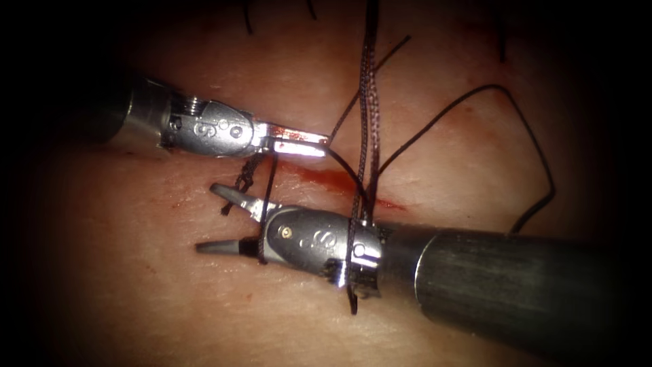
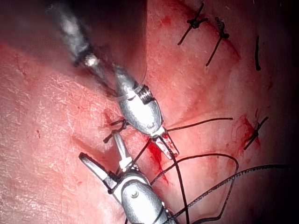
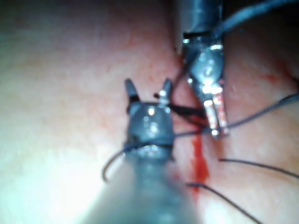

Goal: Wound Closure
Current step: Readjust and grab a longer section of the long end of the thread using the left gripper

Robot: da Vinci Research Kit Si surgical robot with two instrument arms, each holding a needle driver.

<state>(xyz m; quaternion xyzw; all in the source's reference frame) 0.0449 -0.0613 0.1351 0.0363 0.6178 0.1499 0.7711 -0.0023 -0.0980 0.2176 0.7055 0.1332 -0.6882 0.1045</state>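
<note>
The cut (image 1: 333,180) runs across the tissue (image 1: 170,306), wet with red fluid. My left tool (image 1: 299,139) lies just above the cut with its jaws shut on the dark thread (image 1: 370,88). One strand leaves the jaw tips up and to the right, and another drops past a knot (image 1: 244,180) at the cut's left end. My right tool (image 1: 214,219) lies below the cut, its jaws open around that dropping strand and holding nothing. Thread is looped around its wrist (image 1: 353,251). The same open jaws (image 2: 99,145) point toward the knot (image 2: 119,125) beside the left tool (image 2: 166,144).
A slack loop of thread (image 1: 536,170) lies on the tissue right of the cut. Finished stitches with short cut ends (image 2: 196,22) (image 2: 254,133) sit farther along the wound. The right tool's thick shaft (image 1: 516,285) covers the lower right.
</note>
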